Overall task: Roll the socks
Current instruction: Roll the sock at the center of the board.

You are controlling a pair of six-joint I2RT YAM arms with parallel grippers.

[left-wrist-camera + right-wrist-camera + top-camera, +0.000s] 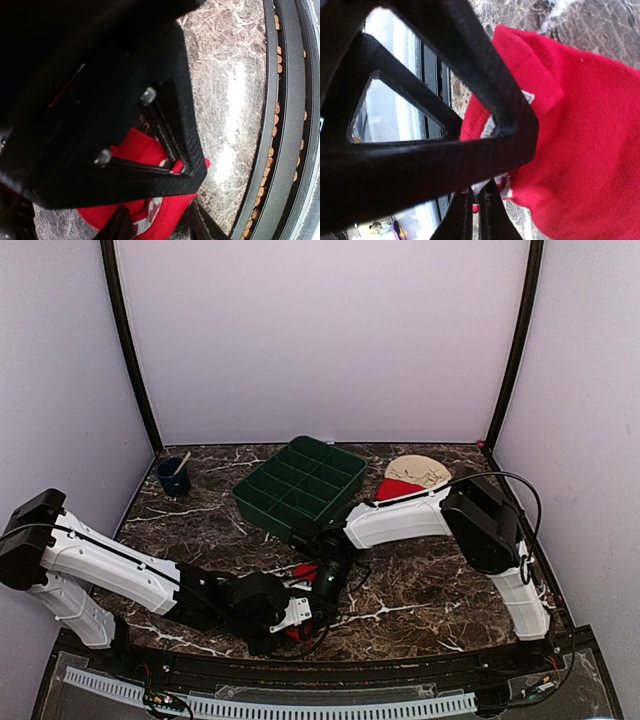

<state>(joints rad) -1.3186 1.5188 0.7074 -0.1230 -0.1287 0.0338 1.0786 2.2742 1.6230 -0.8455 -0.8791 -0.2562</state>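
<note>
Black gripper frames fill both wrist views, with red fabric behind them. At the far left of the marble table [430,580], a dark blue cup [174,480] with a stick in it stands well apart from the work. The left gripper [159,227] lies low by the near edge, its fingers apart with the socks [165,210] between them; whether they press the fabric I cannot tell. The socks sit bunched on the table near the front rim, white cuff marks showing, between the two grippers. The right gripper [476,220] points in from the right, clenched on a thin edge of the cuff. Behind them stands a green tray [258,510] with compartments, and further right a tan fan-shaped piece [420,472] lies beside the right arm.
</note>
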